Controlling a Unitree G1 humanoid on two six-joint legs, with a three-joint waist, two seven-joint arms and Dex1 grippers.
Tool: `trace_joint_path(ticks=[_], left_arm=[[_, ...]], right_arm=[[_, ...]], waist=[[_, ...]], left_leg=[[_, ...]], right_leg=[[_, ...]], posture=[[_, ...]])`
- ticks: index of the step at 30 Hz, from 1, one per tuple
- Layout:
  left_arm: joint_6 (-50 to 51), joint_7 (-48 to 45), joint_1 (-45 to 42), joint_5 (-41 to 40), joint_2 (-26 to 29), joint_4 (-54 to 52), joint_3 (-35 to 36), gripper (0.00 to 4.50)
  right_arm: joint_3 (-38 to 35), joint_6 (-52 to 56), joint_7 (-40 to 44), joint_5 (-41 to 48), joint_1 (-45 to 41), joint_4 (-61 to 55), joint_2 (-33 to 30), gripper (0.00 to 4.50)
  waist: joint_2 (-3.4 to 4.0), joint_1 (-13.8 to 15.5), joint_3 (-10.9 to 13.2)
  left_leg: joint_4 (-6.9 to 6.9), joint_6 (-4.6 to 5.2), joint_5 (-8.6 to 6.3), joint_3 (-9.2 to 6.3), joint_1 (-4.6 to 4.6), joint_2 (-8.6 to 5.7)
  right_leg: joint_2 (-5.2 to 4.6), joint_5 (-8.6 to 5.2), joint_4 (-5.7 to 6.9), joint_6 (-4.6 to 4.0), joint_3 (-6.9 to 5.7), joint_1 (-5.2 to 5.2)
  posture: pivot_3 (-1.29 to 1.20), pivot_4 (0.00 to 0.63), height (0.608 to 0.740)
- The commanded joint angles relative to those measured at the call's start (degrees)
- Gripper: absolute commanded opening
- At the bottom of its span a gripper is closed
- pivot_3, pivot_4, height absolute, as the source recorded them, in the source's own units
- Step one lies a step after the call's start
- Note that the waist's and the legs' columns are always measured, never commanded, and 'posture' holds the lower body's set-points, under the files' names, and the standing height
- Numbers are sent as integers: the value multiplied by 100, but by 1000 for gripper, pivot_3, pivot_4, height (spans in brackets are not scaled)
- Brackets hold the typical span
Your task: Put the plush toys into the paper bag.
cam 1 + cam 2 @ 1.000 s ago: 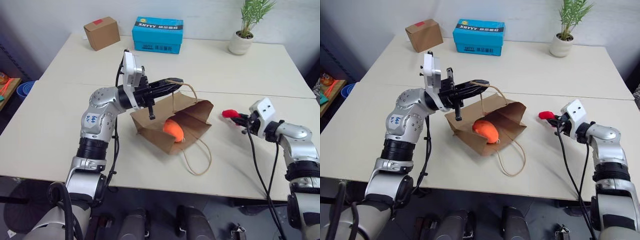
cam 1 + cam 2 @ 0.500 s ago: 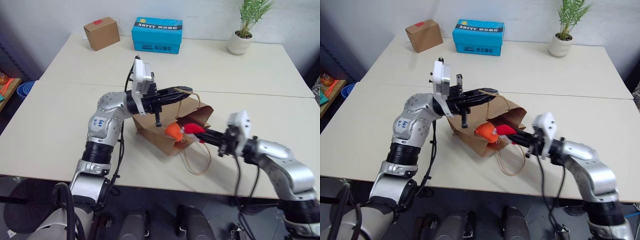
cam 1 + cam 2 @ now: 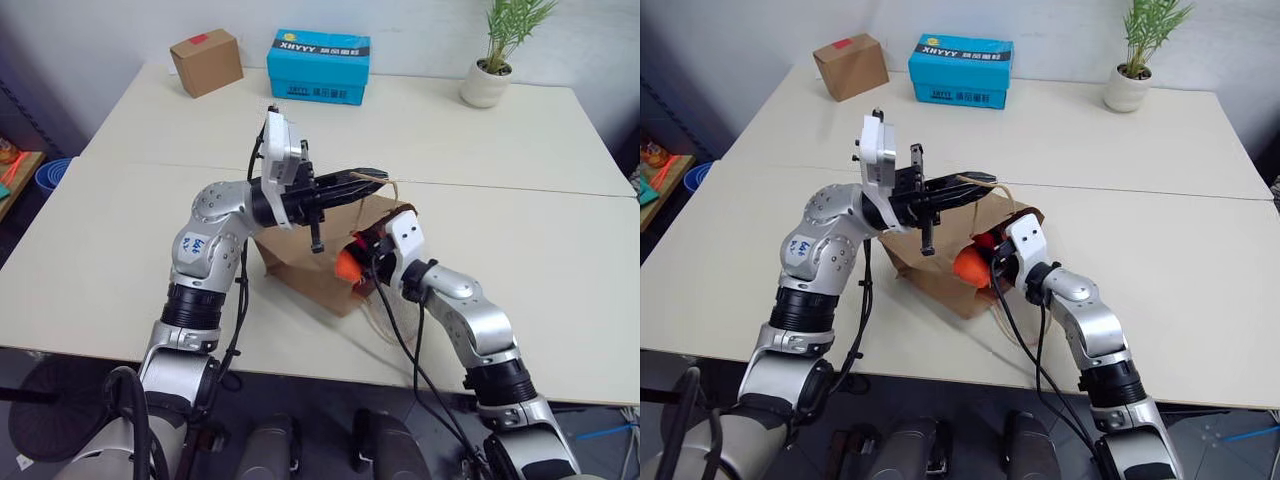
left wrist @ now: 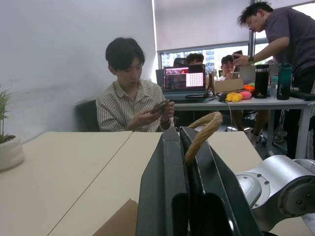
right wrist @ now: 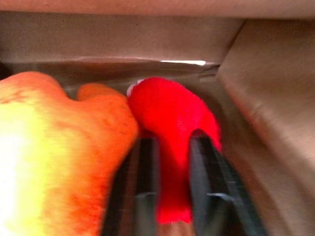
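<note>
Right now the paper bag point(image 3: 310, 268) lies near the middle of the table point(image 3: 120, 240), its mouth facing about four o'clock. The left hand point(image 3: 365, 178) is clamped on the bag's cord handle point(image 4: 203, 132), holding the upper edge up. Inside the mouth, the right hand point(image 5: 170, 147) has its two fingers on either side of the red plush toy point(image 5: 170, 110), which touches the orange plush toy point(image 5: 54, 147) beside it.

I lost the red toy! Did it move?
Yes. The red toy went left, from the table right of the bag into its mouth, beside the orange toy, between the right gripper's fingers.
</note>
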Motion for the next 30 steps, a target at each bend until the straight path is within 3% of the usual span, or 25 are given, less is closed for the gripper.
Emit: trace_joint_path(ticks=[1, 7, 11, 16, 19, 25, 29, 30], left_arm=[[-116, 21, 1, -83, 74, -83, 159, 0], [-181, 130, 161, -73, 116, -173, 251, 0], [-137, 177, 282, -105, 128, -360, 236, 0], [-113, 247, 360, -90, 90, -480, 173, 0], [-95, 280, 387, -80, 63, -538, 140, 0], [-159, 300, 362, -56, 58, -466, 124, 0], [-337, 218, 250, -2, 38, -242, 119, 0], [-384, 228, 167, 4, 15, -144, 137, 0]], right_arm=[[-311, 73, 289, 300, 150, -665, -266, 2391], [-1417, 1134, 1232, 1952, 963, -1801, -1216, 4323], [-1636, 1993, 1506, 2218, 1240, -1599, -2097, 4323], [-1090, 2697, 1454, 2093, 1098, -1280, -2388, 4323], [-889, 2991, 1504, 2198, 938, -1175, -2305, 3738], [-1165, 3716, 1555, 2931, 810, -1374, -2064, 1666], [-1943, 4339, 1332, 3931, 908, -1616, -1892, 142], [-2195, 4524, 1281, 4268, 923, -1749, -1911, 30]], waist=[[0, -5, 0], [-2, 23, -1], [-3, 23, -1], [-3, -3, -1], [-3, -8, -2], [-3, 33, -1], [-3, 42, -1], [-3, 41, -1]], left_leg=[[0, 0, 0, 1, 0, 0], [-6, 3, -2, 7, -3, -1], [-6, 7, 0, 11, 2, 0], [-7, 8, 1, 17, 6, 4], [-7, 7, 1, 24, 10, 6], [-6, 7, 1, 22, 6, 4], [-5, 10, 2, 18, 1, -1], [-5, 10, 2, 18, 0, -1]], right_leg=[[0, 0, 0, 0, 2, -1], [-1, 1, -7, 2, 0, -6], [-3, 2, -1, 3, 3, -4], [-5, 2, 3, 3, 12, -7], [-4, 2, 6, 2, 14, -9], [-6, 2, 4, 2, 13, -9], [-11, 3, 1, 5, 11, -9], [-11, 3, 1, 5, 11, -9]], posture=[[0, 150, 740], [0, 150, 740], [0, 150, 740], [0, 150, 740], [0, 150, 740], [0, 150, 740], [0, 150, 740], [0, 150, 740]])
